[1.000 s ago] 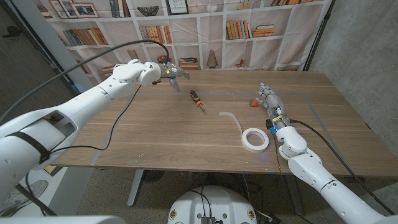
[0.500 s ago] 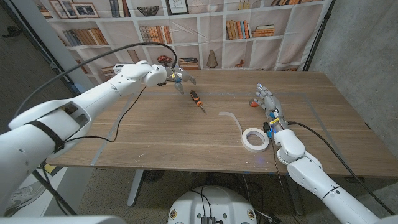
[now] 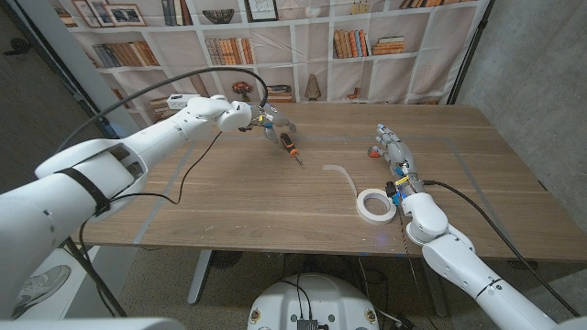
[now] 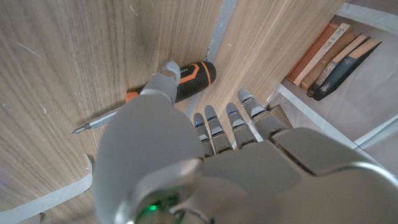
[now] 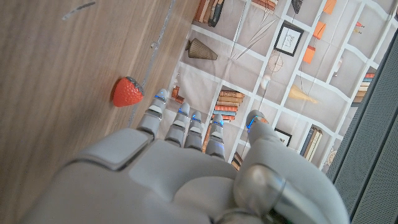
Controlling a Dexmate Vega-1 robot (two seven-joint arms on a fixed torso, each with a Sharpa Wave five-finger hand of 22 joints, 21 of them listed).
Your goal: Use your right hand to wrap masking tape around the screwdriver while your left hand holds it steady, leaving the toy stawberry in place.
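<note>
The left robot hand (image 3: 267, 120) has swung in from the tabletop's (image 3: 229, 197) far-left side to hover just beside the screwdriver (image 3: 291, 147) — fingers apart, holding nothing, so the steadying grip looks imminent. The right robot hand (image 3: 393, 149) waits empty, fingers extended, near the toy strawberry (image 5: 126, 91); the masking tape (image 3: 376, 204) lies toward the near edge — open wood between.

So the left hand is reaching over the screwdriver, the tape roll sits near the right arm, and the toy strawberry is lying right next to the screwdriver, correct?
Not quite. The toy strawberry lies by the right hand, apart from the screwdriver, as the head view shows. The rest holds: the left hand reaches over the screwdriver, and the tape roll sits near the right arm.
</note>
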